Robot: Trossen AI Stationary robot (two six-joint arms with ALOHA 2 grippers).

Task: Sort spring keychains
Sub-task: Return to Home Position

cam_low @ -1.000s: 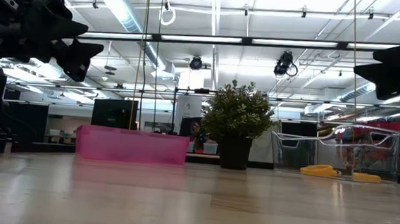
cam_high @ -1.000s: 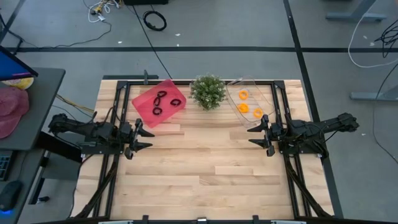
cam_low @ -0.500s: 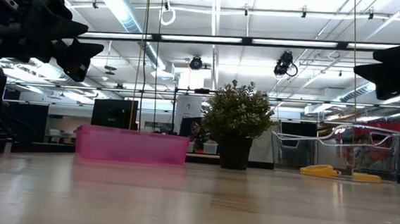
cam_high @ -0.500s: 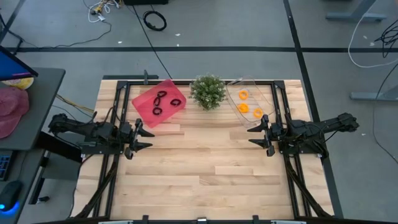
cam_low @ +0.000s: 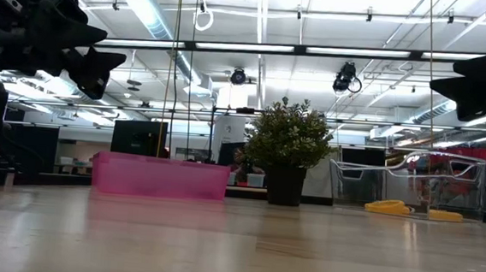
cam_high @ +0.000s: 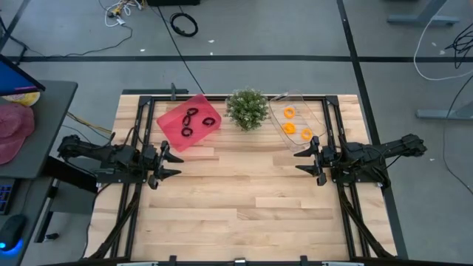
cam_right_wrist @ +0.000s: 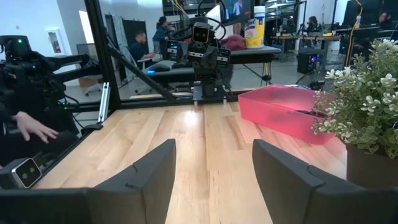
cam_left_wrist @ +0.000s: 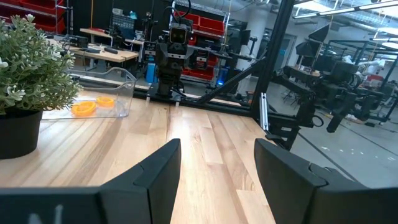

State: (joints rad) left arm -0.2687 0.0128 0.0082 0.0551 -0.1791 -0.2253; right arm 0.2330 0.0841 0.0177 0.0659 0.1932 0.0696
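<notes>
Four black spring keychains (cam_high: 194,123) lie in the pink tray (cam_high: 171,127) at the table's far left. Three orange-yellow spring keychains (cam_high: 294,123) lie in the clear tray (cam_high: 312,112) at the far right, and two of these orange-yellow spring keychains (cam_left_wrist: 89,105) show in the left wrist view. My left gripper (cam_high: 176,160) hovers open above the table's left side, pointing level toward the middle. My right gripper (cam_high: 303,159) hovers open above the right side, facing it. Nothing is between either pair of fingers.
A potted plant (cam_high: 247,108) stands between the two trays at the far edge. A black frame (cam_high: 330,118) runs along the table's sides and back. A wide stretch of bare wood (cam_high: 244,199) lies between the arms and toward the near edge. People (cam_right_wrist: 25,124) show beyond the table.
</notes>
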